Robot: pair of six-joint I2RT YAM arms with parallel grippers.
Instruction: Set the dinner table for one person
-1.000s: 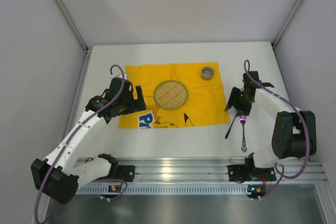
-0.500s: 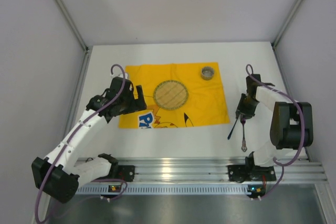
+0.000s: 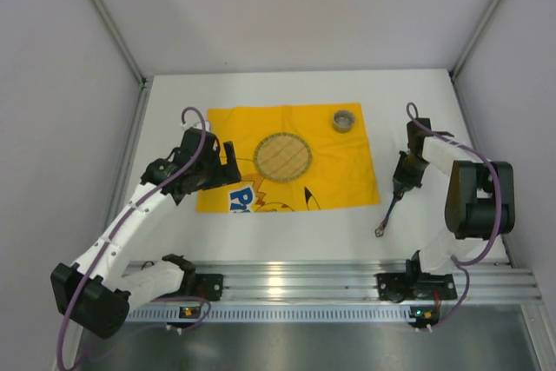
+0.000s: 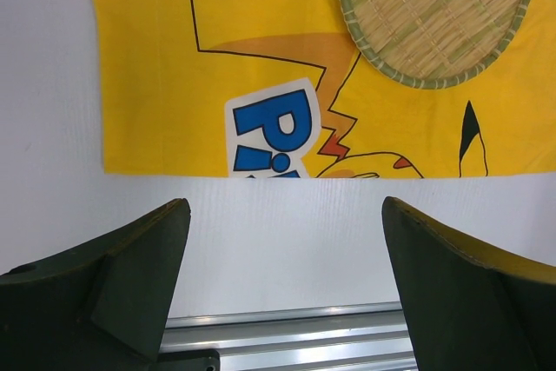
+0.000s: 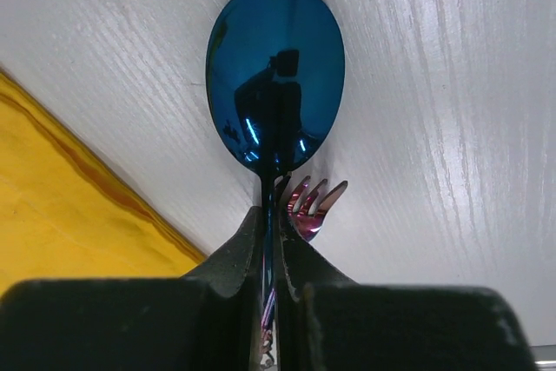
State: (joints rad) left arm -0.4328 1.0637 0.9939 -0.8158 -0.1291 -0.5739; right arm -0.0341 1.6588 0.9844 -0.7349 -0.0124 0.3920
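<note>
The dinner table (image 3: 304,236) is the white tabletop. My right gripper (image 3: 402,180) is to the right of the yellow cloth (image 3: 339,171) and is shut on the thin handle of a blue spoon (image 5: 274,76). The spoon's bowl sticks out past the fingertips, just over the white surface. Its handle (image 3: 387,216) trails toward the near edge. A purple fork's tines (image 5: 311,206) show right beside the right finger; I cannot tell whether the fork is gripped too. My left gripper (image 4: 285,208) is open and empty over the cloth's near left part.
A round woven plate (image 3: 282,158) lies in the middle of the cloth, and a small metal cup (image 3: 344,120) stands at its far right corner. An aluminium rail (image 3: 295,280) runs along the table's near edge. Grey walls close in both sides.
My right gripper has come down and shut on the spoon's handle. The spoon's handle has swung, and the fork no longer lies where it did. The left arm has not moved.
</note>
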